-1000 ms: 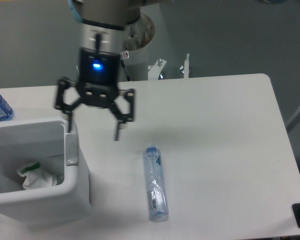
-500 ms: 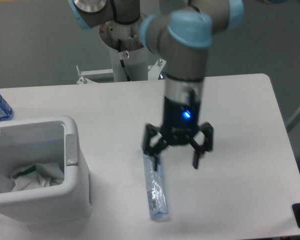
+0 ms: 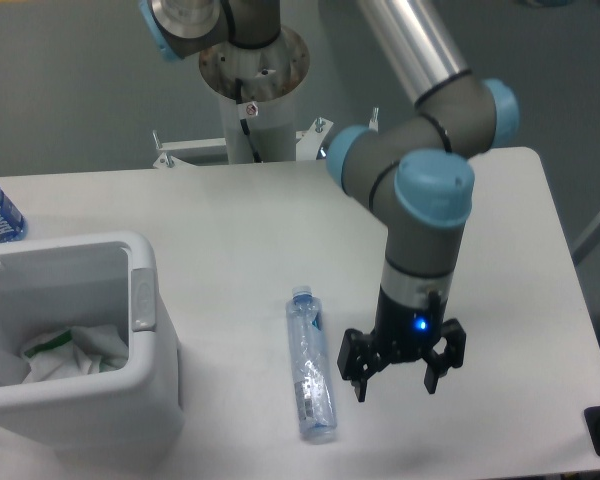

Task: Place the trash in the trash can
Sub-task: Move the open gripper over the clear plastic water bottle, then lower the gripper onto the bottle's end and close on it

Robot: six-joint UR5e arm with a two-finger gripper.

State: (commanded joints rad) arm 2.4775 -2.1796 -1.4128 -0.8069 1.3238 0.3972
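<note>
Overhead, the arm bends down so the gripper (image 3: 397, 378) points at the table (image 3: 500, 260), fingers spread and empty, just right of the crushed bottle (image 3: 310, 365).

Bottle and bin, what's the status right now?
Gripper open, empty, right of the bottle. Bottle lying on the table, not in the bin. Wrapper already binned. Nothing in the way.

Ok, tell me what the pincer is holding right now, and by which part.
Nothing. The pincer is open and empty, to the right of the crushed bottle lying on the table.
</note>
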